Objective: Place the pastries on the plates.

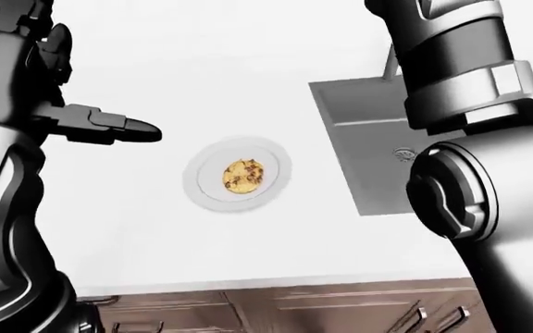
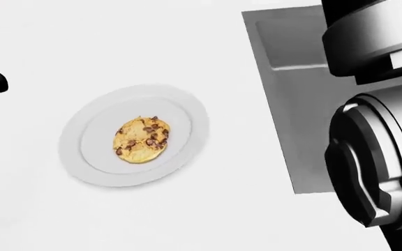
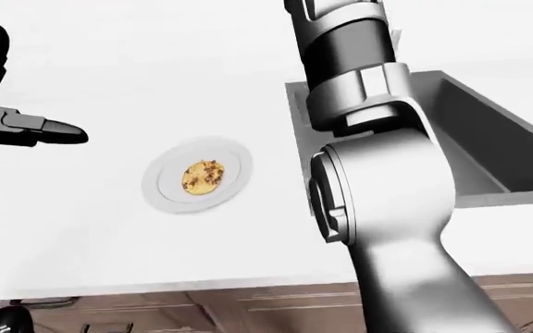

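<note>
The cookie lies flat near the middle of the white plate on the pale surface, which suggests this pastry is already delivered, and no hand touches it. The left hand hovers well to the left of the plate with a finger stretched toward it, empty and spread apart. The right arm rises beside the sink, its hand out of sight, so its state cannot be told.

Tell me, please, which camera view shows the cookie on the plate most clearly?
The head view: the cookie appears largest there, its chocolate chips distinct, lying inside the white plate. The left-eye and right-eye views show the same cookie much smaller on the plate, with the chips barely distinguishable.
</note>
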